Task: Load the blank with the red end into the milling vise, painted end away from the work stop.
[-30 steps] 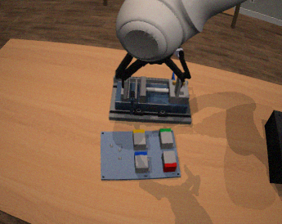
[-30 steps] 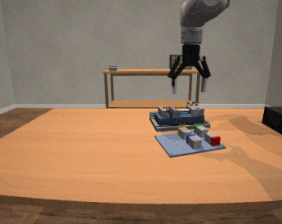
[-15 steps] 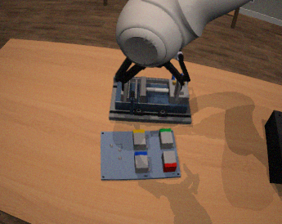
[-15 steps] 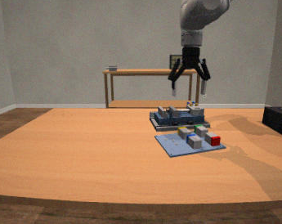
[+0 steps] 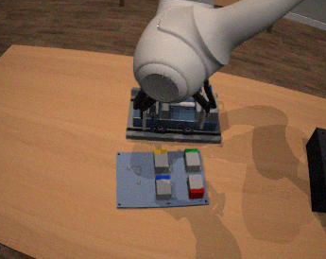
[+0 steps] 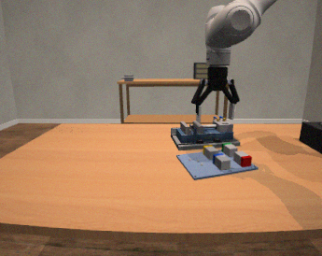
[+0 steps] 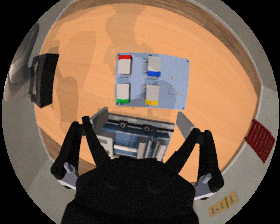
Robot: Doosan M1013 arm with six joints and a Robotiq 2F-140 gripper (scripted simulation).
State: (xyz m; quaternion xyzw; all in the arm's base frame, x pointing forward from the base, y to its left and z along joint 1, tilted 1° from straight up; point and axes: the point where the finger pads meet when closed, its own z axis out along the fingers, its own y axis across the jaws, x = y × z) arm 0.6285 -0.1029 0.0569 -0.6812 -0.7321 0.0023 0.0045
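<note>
- I have the gripper (image 6: 216, 106) hanging above the vise (image 5: 174, 118), its jaws spread as wide as they go and gripping nothing.
- The vise sits on a raised plate (image 5: 145, 135) on the tabletop (image 5: 60, 137). From the exterior view I see nothing lying between its end blocks; the top view is largely blocked there by the arm (image 5: 188, 43).
- The infeed plate (image 5: 131, 189) lies flat on the tabletop just beside the vise, on the side nearer the top camera.
- That plate carries four grey blanks in two rows of two, none touching another, all inside its edges.
- The red blank (image 5: 196, 186) is the one I am after. It lies in the row farther from the vise, at the plate's right-hand corner in the top view, red end pointing away from the vise.
- The blue blank (image 5: 163, 186) lies beside it in the same row, blue end toward the vise.
- The green blank (image 5: 193, 158) and the yellow blank (image 5: 161, 159) make up the row next to the vise, painted ends toward it.
- The part of the infeed plate left of the blanks carries a few small pale marks that I cannot make out.
- A dark block (image 5: 322, 170) sits well apart from the vise at the tabletop's right edge.
- In the wrist view a small tan tag (image 7: 223, 206) shows marks too blurred for me to read.
</note>
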